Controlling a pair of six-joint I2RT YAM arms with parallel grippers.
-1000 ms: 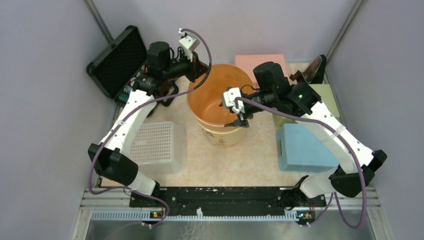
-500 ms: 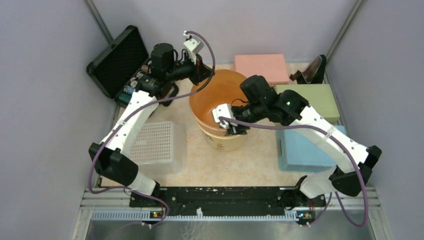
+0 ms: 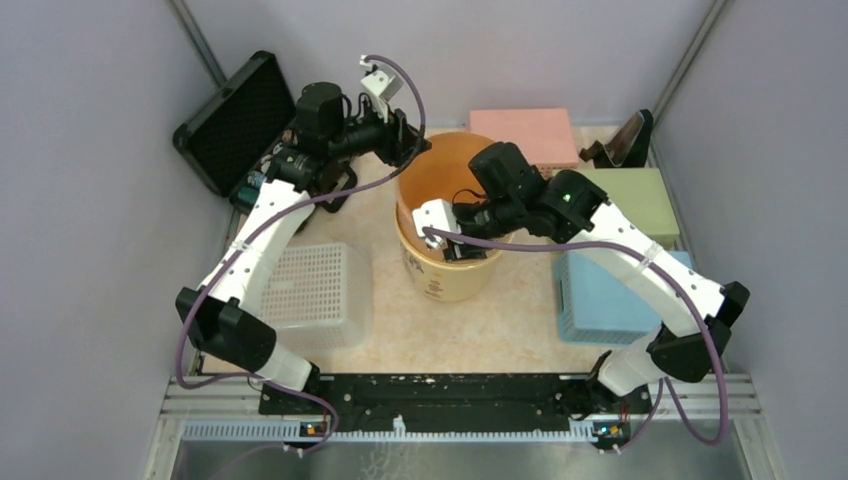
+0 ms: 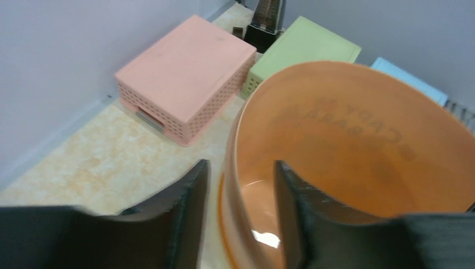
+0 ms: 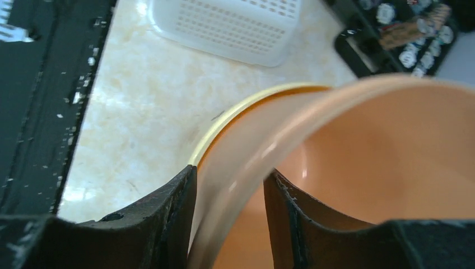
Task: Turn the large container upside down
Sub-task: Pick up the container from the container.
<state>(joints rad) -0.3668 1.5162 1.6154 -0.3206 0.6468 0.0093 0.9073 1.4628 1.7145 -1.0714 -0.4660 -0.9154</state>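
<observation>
Locate the large orange container (image 3: pixel 440 185) at the middle of the surface (image 3: pixel 480 330), mouth up, its base seated inside a yellow container (image 3: pixel 450 280). Find the left claw (image 4: pixel 241 166) astride the far-left rim: released, one finger outside, one inside, a gap on each side of the wall. Find the right claw (image 5: pixel 229 175) at the near rim: closing on the orange wall, not yet gripping it. Note a white basket (image 3: pixel 315 295) to the left, a blue basket (image 3: pixel 605 295) to the right, a pink box (image 3: pixel 522 132) and a green box (image 3: pixel 630 195) farther back.

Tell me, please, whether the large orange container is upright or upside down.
Upright: the container has its open mouth facing up, orange interior visible.
</observation>
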